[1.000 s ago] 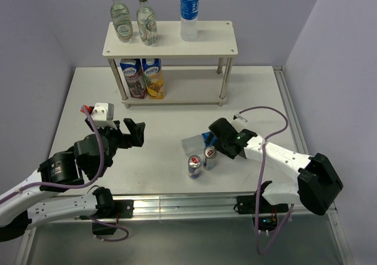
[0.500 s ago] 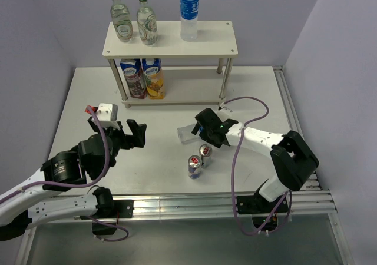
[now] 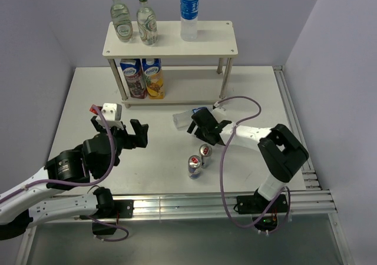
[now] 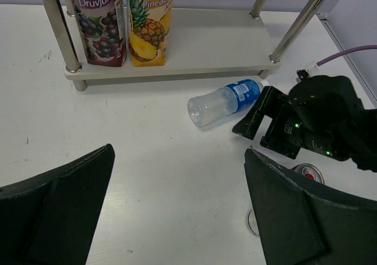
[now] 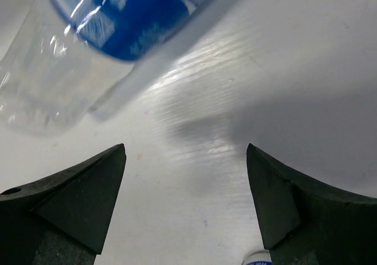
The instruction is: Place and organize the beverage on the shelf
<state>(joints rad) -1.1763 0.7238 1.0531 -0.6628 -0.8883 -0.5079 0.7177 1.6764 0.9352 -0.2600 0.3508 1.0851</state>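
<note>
The cream-white two-tier shelf (image 3: 212, 38) stands at the back of the table. Its top board holds two glass bottles (image 3: 122, 19) (image 3: 146, 22) and a blue-labelled water bottle (image 3: 189, 15). Its lower board (image 4: 212, 41) holds two juice cartons (image 3: 133, 76) (image 3: 153, 76). A clear plastic bottle with a blue label (image 3: 182, 119) lies on its side in front of the shelf. My right gripper (image 3: 194, 123) is open and empty right beside it; the bottle fills the top left of the right wrist view (image 5: 112, 35). Two cans (image 3: 194, 166) (image 3: 205, 152) stand nearer. My left gripper (image 3: 134, 134) is open and empty.
The shelf's metal posts (image 4: 59, 29) (image 4: 297, 23) stand just behind the lying bottle (image 4: 224, 102). The right arm's purple cable (image 3: 235, 109) loops above the table. A raised rail (image 3: 291, 118) runs along the table's right edge.
My right gripper has swung left and towards the shelf. The lying bottle has shifted with it, away from the cans. My left gripper has barely moved.
</note>
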